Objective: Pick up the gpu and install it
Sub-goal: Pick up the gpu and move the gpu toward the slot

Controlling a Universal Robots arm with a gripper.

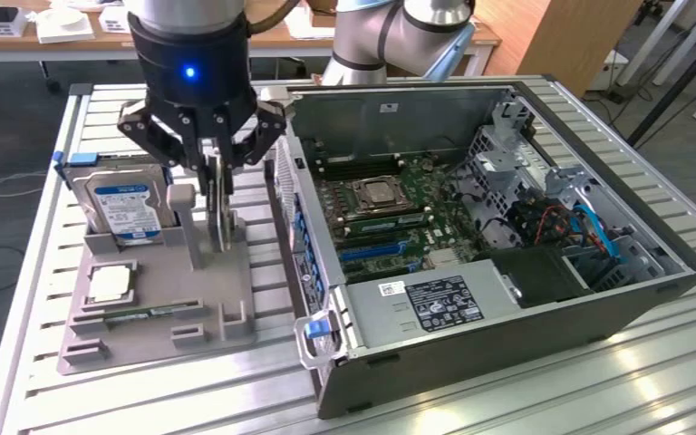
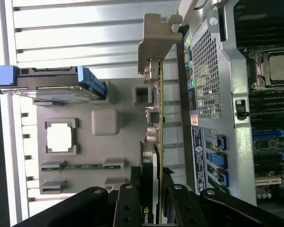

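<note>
Grey plastic fixture (image 1: 155,304) on the desk (image 1: 506,399), left of centre in the exterior view, carries the gpu (image 1: 220,231) standing on edge. The end effector (image 1: 217,181) is clenched on it. Pick-up step, I judge; lifting calls for a straight upward pull.

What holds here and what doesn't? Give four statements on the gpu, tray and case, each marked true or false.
The gripper is shut on the gpu, which stands on edge. True.
The hard drive sits inside the case. False: it stands upright in the tray.
The case is open, its motherboard showing. True.
The gripper grips the processor. False: it lies flat in the tray, untouched.
</note>
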